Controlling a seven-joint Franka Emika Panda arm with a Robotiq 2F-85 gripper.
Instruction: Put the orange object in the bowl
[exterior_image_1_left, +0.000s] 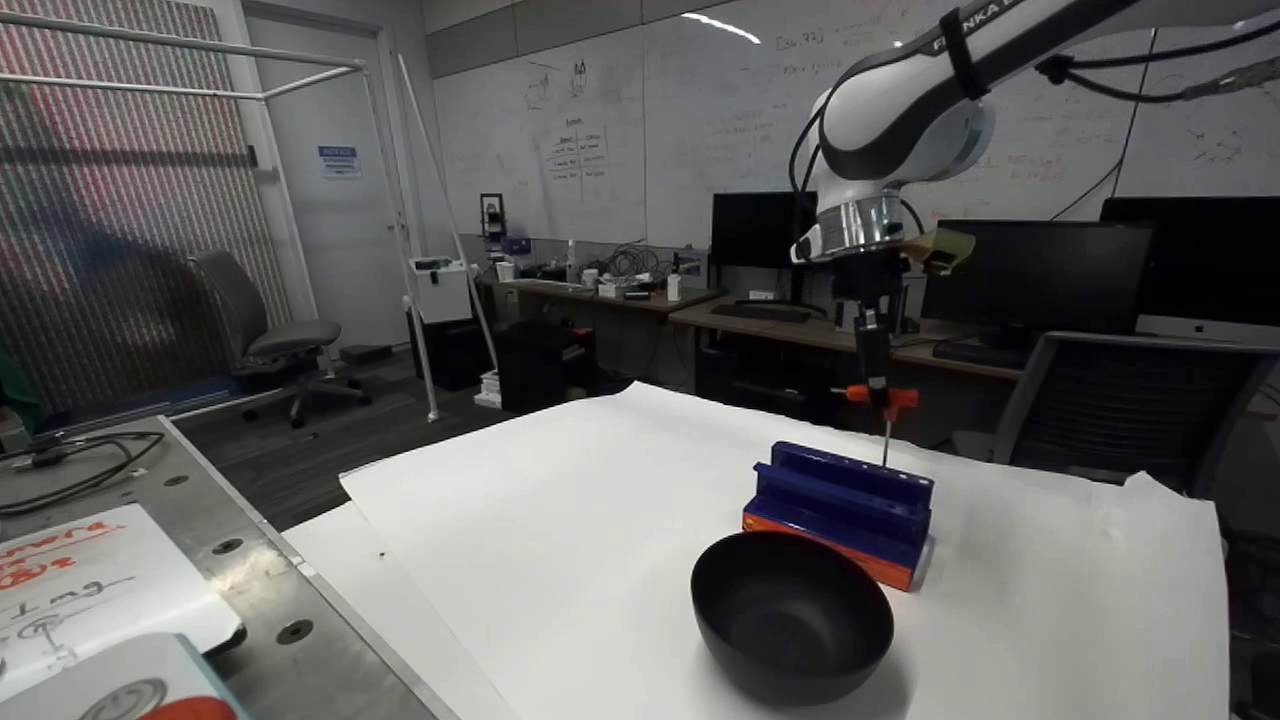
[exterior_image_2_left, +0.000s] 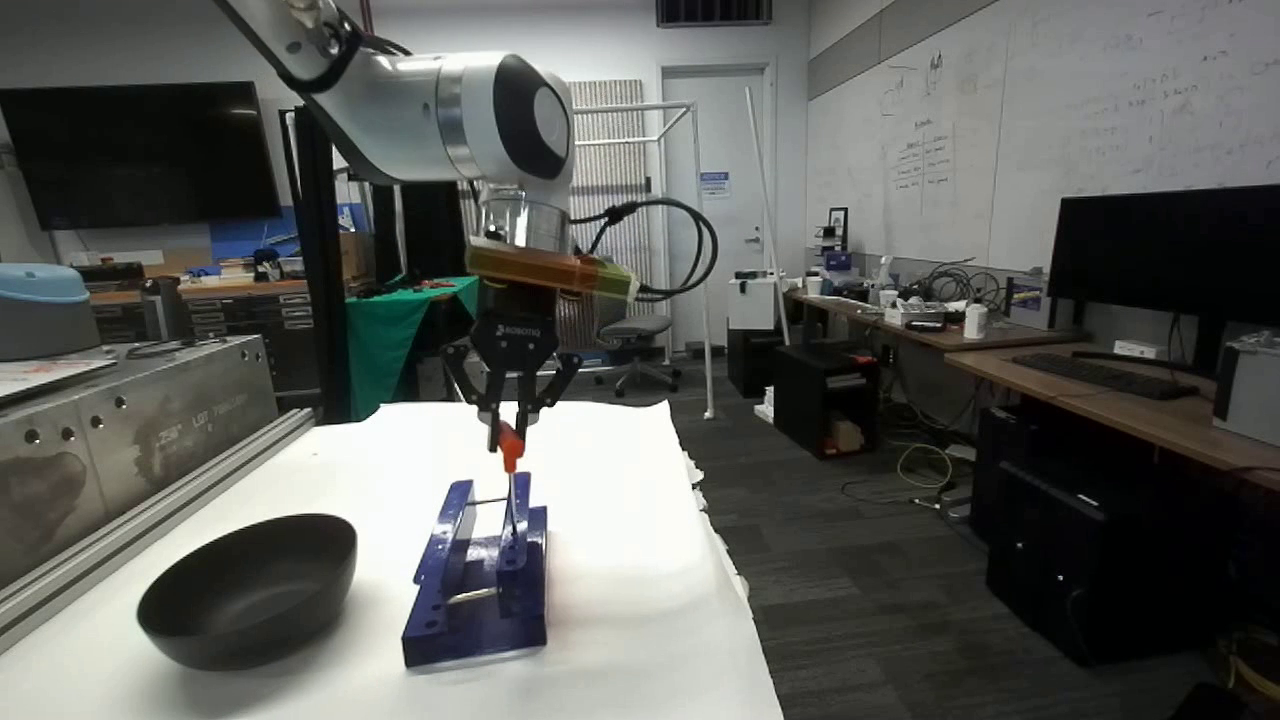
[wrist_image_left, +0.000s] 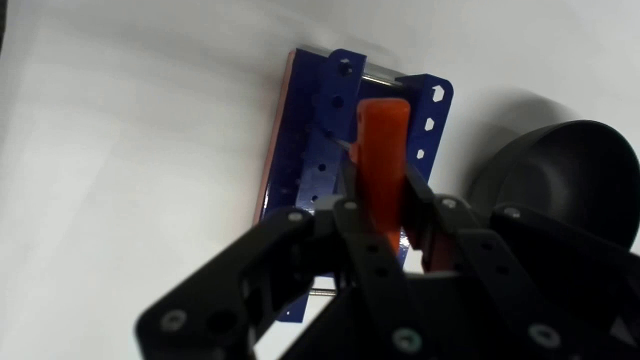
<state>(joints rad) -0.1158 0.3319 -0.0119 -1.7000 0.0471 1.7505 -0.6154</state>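
Gripper (exterior_image_2_left: 508, 440) holds the orange object (wrist_image_left: 382, 150) between close-set jaws; we should lift straight up until its rod (exterior_image_1_left: 886, 443) clears the blue rack (exterior_image_1_left: 840, 508) before approaching the bowl (exterior_image_1_left: 790, 620).

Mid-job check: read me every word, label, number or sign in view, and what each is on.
"ROBOTIQ": black housing above the jaws.
"FRANKA": robot arm, partly covered by a strap; the rest is cut off.
"NOTICE": door sign; smaller lines unreadable.
"36, 72", in square brackets: whiteboard; its other writing too faint or small.
"250" and "LOT": metal slab; what follows "LOT" is blurred.
Handwriting on paper: unreadable.
Orange T-handle, blue rack, black bowl: none readable.
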